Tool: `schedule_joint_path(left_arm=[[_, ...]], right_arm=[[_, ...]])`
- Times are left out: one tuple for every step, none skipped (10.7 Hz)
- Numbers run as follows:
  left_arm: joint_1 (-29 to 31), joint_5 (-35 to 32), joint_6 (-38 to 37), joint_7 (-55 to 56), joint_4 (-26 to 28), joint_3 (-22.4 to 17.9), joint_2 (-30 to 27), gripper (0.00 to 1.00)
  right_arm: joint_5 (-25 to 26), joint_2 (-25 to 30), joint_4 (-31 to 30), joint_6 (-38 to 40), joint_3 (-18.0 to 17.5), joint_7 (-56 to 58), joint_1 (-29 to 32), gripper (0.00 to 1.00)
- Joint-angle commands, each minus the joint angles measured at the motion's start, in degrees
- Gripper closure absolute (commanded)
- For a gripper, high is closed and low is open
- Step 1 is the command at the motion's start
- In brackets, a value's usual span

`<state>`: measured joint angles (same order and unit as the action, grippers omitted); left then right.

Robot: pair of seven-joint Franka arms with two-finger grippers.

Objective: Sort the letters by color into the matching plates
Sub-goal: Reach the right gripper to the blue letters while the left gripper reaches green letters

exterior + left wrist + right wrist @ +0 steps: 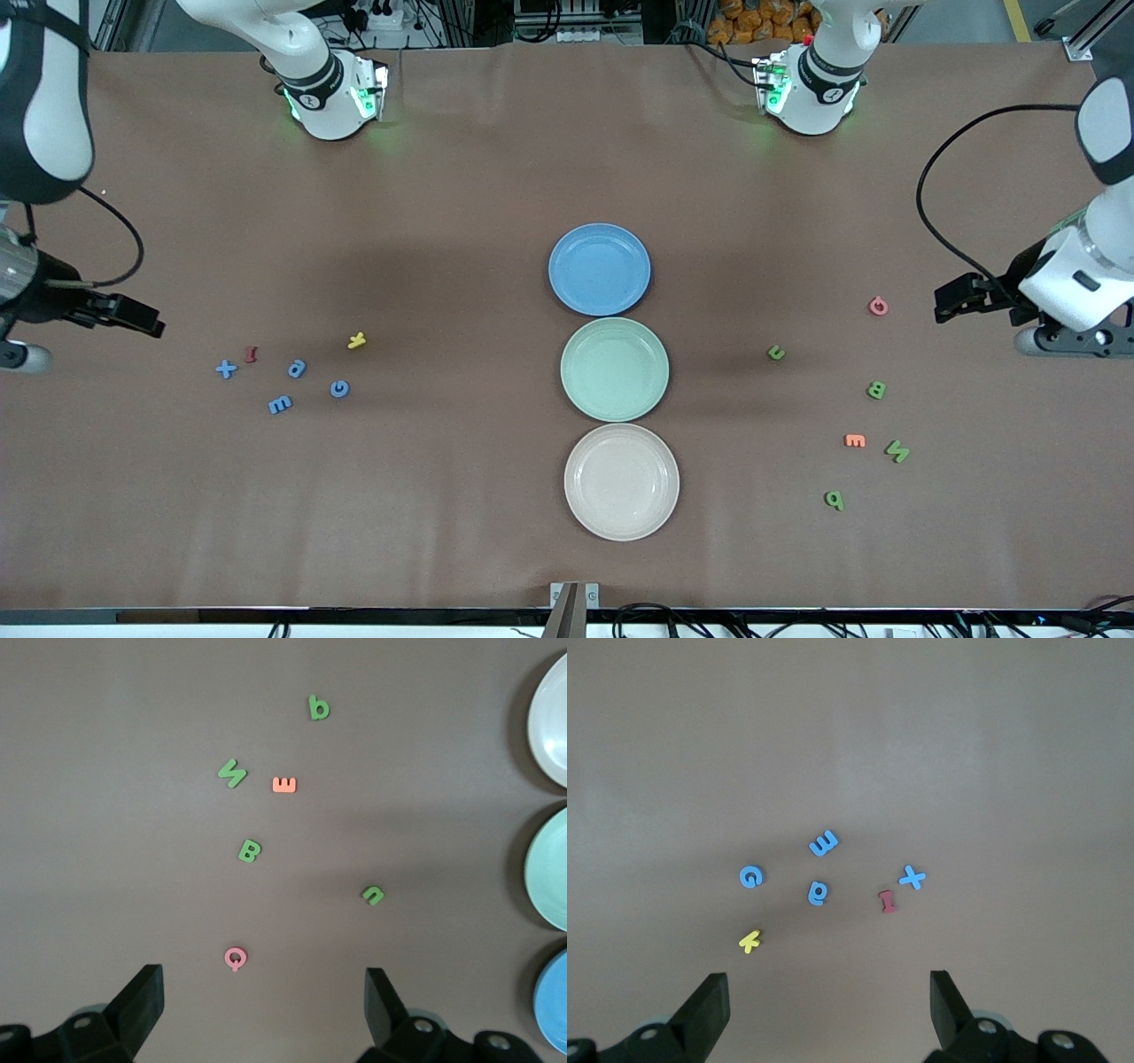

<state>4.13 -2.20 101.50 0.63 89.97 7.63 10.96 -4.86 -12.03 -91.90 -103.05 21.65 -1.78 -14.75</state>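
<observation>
Left hand (266,1010) spread over bare table near green letters (876,390); right hand (830,1010) spread too (blue letters (280,404) below)

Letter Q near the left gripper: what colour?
Pink; the letter Q shows best in the left wrist view.

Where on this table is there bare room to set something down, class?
Bare cloth lies between the blue letters and the plates, and between the plates and the green letters. It is crowded inside each letter cluster and along the plate column.
</observation>
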Motion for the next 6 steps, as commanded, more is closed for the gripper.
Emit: schedule_joint_path(left_arm=[[2.0, -0.5, 3.9, -7.6, 0.5, 0.8, 4.7, 0.00], [4.0, -0.3, 7.1, -13.0, 1.8, 0.9, 6.4, 0.00], [4.7, -0.3, 11.6, -16.4, 4.5, 1.2, 7.4, 0.00], [4.8, -0.3, 16.0, -17.3, 8.1, 1.2, 8.1, 0.00], [4.5, -0.1, 21.8, -17.4, 12.3, 1.2, 8.3, 0.00], [4.7, -0.3, 26.5, -17.7, 15.7, 1.2, 8.3, 0.00]], right_arm=[[-4.0, -1.3, -3.6, -5.2, -0.8, -4.3, 1.5, 0.00], [-5.8, -1.6, -5.8, -8.3, -0.9, -6.7, 1.4, 0.00], [-8.8, -2.2, -7.7, -10.7, -0.8, -9.5, 1.1, 0.00], [-10.1, -3.2, -8.8, -12.0, -0.9, -12.8, 0.8, 0.00], [-10.1, -4.0, -9.5, -13.0, -0.9, -16.9, 0.3, 0.00], [-10.1, -5.1, -10.0, -14.0, -0.9, -20.5, 0.0, 0.00]])
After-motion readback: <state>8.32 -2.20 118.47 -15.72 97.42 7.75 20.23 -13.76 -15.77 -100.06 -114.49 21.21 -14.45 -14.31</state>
